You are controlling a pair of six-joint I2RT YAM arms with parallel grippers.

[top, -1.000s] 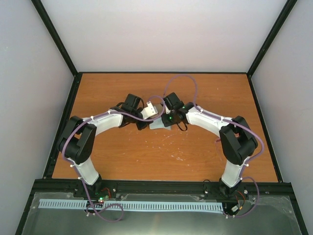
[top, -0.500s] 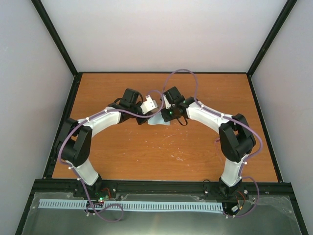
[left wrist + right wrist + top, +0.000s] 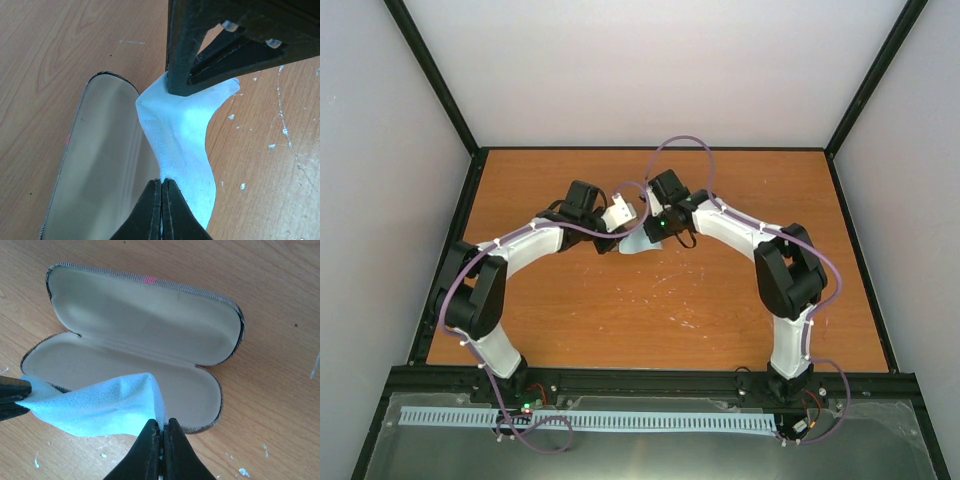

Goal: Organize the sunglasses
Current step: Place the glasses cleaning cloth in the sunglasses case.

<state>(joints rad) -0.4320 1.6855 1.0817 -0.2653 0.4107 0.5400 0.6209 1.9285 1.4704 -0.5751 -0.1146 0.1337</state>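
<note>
A light blue cloth [image 3: 100, 407] hangs stretched between my two grippers, just above the near edge of an open oblong case [image 3: 140, 325] with a pale lining and striped rim. My right gripper [image 3: 161, 426] is shut on one corner of the cloth. My left gripper [image 3: 162, 181] is shut on the opposite part of the cloth [image 3: 182, 130], beside the case [image 3: 100, 160]. In the top view the cloth [image 3: 640, 246] shows between both wrists near the table's middle. The sunglasses are hidden or out of view; the case's inside looks empty.
The orange wooden table [image 3: 720, 310] is scratched with white flecks. Black frame rails and pale walls bound it on the left, right and far sides. Both arms arch inward, wrists nearly touching over the case [image 3: 623, 212].
Both wrists have shifted a little toward the far side and left, carrying the cloth with them. The right arm's elbow has swung inward. Both grips stay shut.
</note>
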